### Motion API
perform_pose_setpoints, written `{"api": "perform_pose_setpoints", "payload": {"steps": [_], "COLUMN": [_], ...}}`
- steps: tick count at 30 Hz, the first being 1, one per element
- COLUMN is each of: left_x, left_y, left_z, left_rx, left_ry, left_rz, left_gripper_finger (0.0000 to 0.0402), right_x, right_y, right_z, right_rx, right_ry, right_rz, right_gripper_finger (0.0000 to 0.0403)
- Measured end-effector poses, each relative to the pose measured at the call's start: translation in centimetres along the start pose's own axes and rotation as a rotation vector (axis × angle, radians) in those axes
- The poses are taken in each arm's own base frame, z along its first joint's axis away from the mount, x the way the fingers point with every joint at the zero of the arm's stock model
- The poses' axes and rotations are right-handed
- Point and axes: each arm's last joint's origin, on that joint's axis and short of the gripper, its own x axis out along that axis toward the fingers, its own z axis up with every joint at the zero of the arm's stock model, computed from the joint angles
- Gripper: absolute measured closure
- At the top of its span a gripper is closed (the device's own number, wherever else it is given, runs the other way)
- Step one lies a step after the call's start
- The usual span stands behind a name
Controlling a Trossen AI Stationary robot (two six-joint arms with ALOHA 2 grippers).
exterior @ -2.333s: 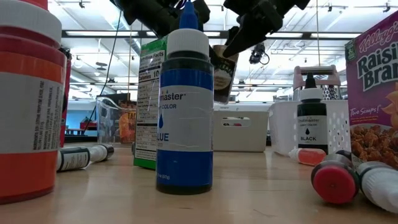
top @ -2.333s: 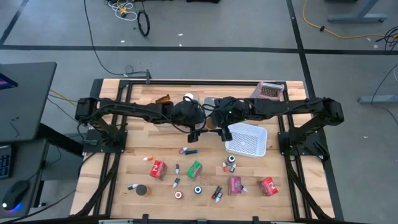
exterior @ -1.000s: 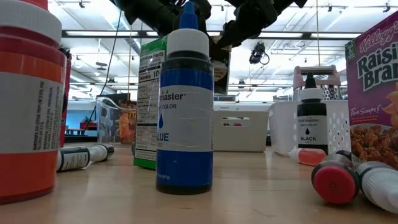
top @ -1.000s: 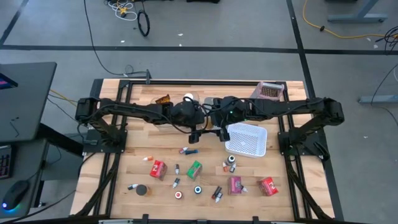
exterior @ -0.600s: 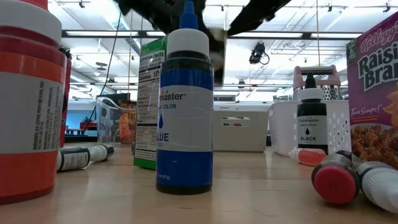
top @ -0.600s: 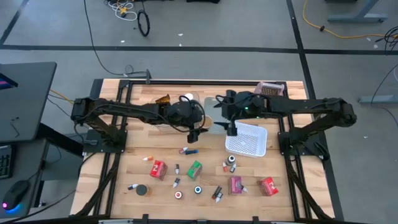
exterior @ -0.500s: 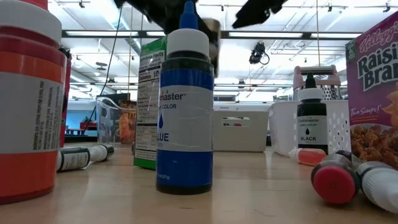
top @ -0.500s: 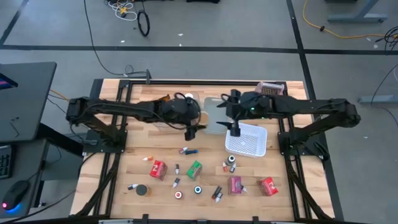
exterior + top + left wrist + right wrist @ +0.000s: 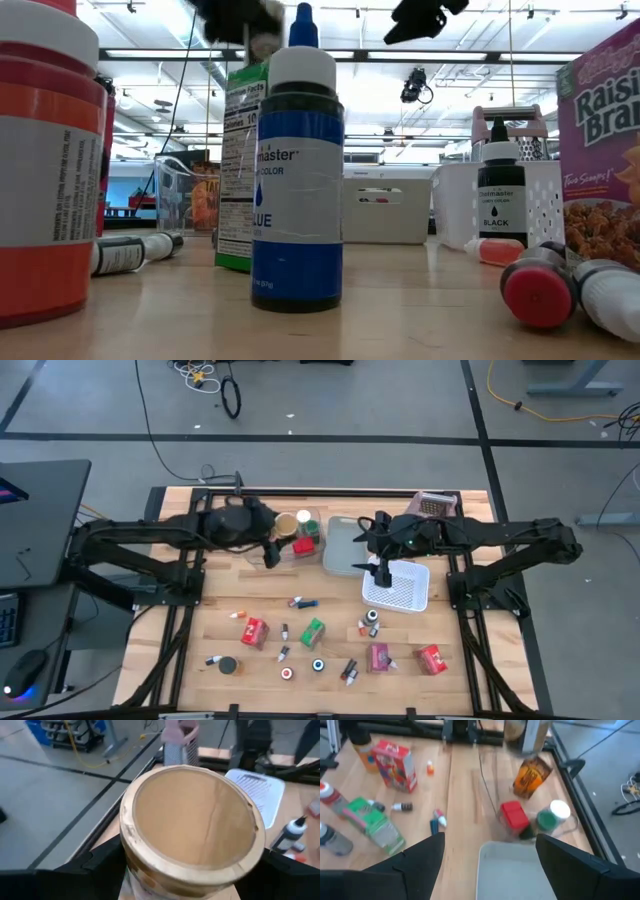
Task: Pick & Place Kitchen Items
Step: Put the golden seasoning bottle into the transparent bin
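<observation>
Above the clear bin (image 9: 297,538), left end effector (image 9: 272,555) grips one jar (image 9: 192,822); right end effector (image 9: 383,569) released.

We see the left gripper's fingers on either side of the jar (image 9: 192,827).

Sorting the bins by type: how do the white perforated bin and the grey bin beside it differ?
The white perforated bin has holes across its floor; the grey bin looks solid and smooth. The white one lies nearer the table's front, the grey one farther back and to its left. The right gripper hovers over the white bin's edge. Both are rectangular, shallow, seemingly empty.
</observation>
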Motion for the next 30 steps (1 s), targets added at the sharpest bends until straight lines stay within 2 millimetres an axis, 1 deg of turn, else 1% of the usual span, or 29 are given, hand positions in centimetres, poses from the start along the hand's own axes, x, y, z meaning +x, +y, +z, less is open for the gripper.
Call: {"api": "perform_pose_setpoints", "payload": {"steps": [2, 7, 10, 13, 19, 22, 25, 27, 30], "left_x": [0.2, 1.9, 2.9, 3.5, 4.0, 4.5, 5.7, 6.4, 7.4], "left_y": [0.2, 0.6, 1.1, 1.7, 2.9, 3.3, 3.6, 3.7, 3.8], "left_z": [-1.9, -6.8, -9.1, -10.8, -12.1, -12.6, -13.4, -14.1, -14.3], "left_rx": [-0.017, -0.072, -0.135, -0.173, -0.125, -0.187, -0.280, -0.301, -0.299], "left_ry": [0.023, 0.008, -0.037, -0.059, -0.045, -0.036, 0.007, 0.036, 0.018], "left_rz": [0.037, 0.106, 0.114, 0.143, 0.143, 0.134, 0.174, 0.216, 0.239], "left_gripper_finger": [0.0102, 0.0103, 0.0104, 0.0103, 0.0103, 0.0103, 0.0103, 0.0103, 0.0103], "right_x": [0.2, 1.1, 1.7, 2.4, 3.1, 3.4, 3.4, 3.5, 3.5], "right_y": [0.1, 0.1, 0.2, 0.3, 0.4, 0.4, 0.4, 0.4, 0.4], "right_z": [-0.2, 0.0, 0.0, -0.1, -0.1, 0.1, 0.2, 0.3, 0.2], "right_rx": [-0.003, -0.001, -0.002, -0.006, -0.040, -0.059, -0.065, -0.065, -0.071], "right_ry": [0.020, 0.010, 0.017, 0.028, 0.035, 0.011, -0.003, -0.006, 0.002], "right_rz": [0.002, 0.001, 0.001, 0.002, 0.004, 0.001, -0.001, -0.001, 0.000], "right_gripper_finger": [0.0080, 0.0080, 0.0080, 0.0080, 0.0080, 0.0080, 0.0080, 0.0080, 0.0080]}}
